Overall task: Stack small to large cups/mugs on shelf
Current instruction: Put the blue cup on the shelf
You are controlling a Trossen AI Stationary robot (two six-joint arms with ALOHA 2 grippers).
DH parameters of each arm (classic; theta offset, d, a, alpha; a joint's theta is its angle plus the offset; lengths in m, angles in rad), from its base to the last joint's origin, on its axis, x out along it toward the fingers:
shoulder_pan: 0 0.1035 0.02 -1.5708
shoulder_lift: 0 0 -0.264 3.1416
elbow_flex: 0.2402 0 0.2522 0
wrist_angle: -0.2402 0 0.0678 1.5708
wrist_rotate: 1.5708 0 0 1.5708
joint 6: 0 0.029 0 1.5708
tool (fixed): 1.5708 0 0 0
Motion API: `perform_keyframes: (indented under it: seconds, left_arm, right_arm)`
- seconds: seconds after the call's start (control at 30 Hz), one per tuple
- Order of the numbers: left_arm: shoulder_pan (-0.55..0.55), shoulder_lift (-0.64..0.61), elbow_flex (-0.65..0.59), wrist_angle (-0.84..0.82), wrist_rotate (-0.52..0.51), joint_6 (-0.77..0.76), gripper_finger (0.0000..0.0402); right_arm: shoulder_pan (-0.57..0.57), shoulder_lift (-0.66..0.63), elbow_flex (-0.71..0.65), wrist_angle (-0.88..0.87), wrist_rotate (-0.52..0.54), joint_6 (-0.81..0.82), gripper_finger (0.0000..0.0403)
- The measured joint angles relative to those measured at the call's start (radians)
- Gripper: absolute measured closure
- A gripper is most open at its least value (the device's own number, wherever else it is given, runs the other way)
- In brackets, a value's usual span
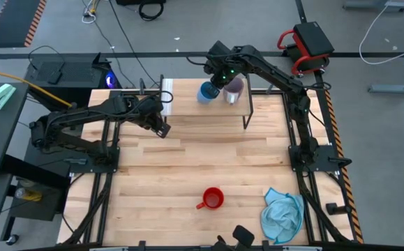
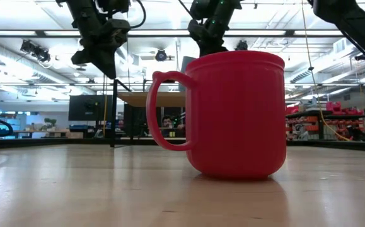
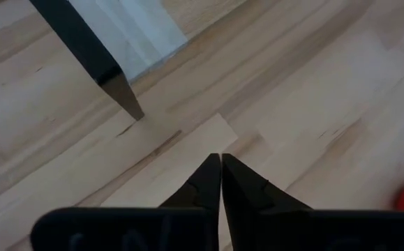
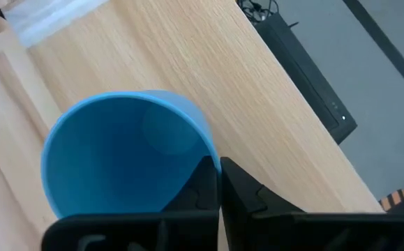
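Note:
The light blue cup (image 1: 206, 93) is over the light-wood shelf (image 1: 188, 101), held by my right gripper (image 1: 217, 81), which is shut on it. Just right of it the purple-grey mug (image 1: 234, 90) stands on the shelf, partly under the right arm. The red mug (image 1: 212, 199) stands upright on the tabletop near the near edge and fills the low view (image 2: 236, 113). My left gripper (image 1: 162, 128) is shut and empty, hovering above the table beside the shelf's left front leg (image 3: 97, 63). My right gripper (image 4: 219, 166) pinches the light blue cup by its rim (image 4: 205, 150), one finger (image 4: 203, 183) inside the cup and the other outside. The fingers come from above. The cup's mouth faces up over the shelf (image 4: 208, 63); whether its base rests there I cannot tell.
A light blue cloth (image 1: 283, 213) lies crumpled at the table's near right corner. The shelf's white strip (image 1: 166, 91) marks its left end, and thin black legs (image 1: 247, 111) stand at its corners. Open tabletop (image 1: 208, 153) stretches between the shelf and the red mug.

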Motion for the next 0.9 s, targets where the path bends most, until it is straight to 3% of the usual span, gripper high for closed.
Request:
perform_keyframes:
  seconds: [0.9]
  left_arm:
    - [0.0,0.0,0.0,0.015,0.0,-0.013,0.0385]
  right_arm:
    - [0.0,0.0,0.0,0.001,0.0,-0.062,0.0387]
